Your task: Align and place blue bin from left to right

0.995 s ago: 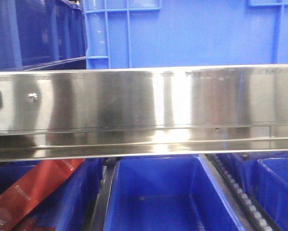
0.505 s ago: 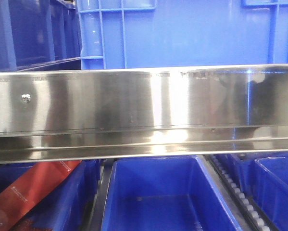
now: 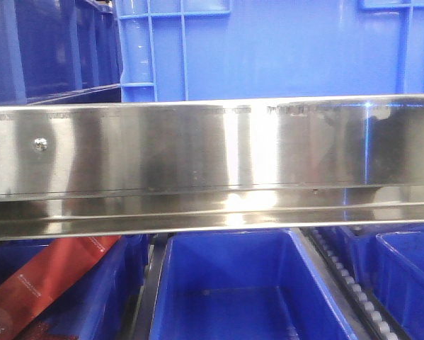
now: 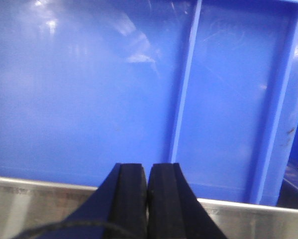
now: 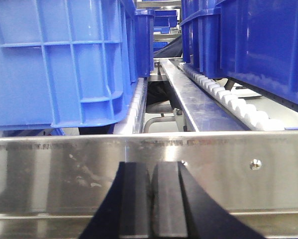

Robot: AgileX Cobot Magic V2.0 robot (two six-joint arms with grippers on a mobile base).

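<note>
A large blue bin [image 3: 282, 49] stands on the upper shelf behind the steel front rail [image 3: 212, 166]. Its ribbed wall [image 4: 139, 84] fills the left wrist view. My left gripper [image 4: 147, 172] is shut with nothing between its fingers, right in front of that wall and level with the rail. The right wrist view shows my right gripper [image 5: 150, 169] shut and empty against the steel rail [image 5: 64, 169]. Beyond it stands a blue bin [image 5: 64, 59] on the left, and another blue bin [image 5: 258, 45] sits on the right roller track.
A darker blue bin [image 3: 49, 49] stands at the upper left. Below the rail sit an open blue bin [image 3: 240, 290], a bin holding a red packet [image 3: 42, 283] on the left, and more bins on the right. White roller tracks [image 5: 228, 102] run between the shelf lanes.
The front view has shifted slightly, so the bin's ribs and the rail screw sit a little further left than a second ago. Since half a second ago almost nothing has moved.
</note>
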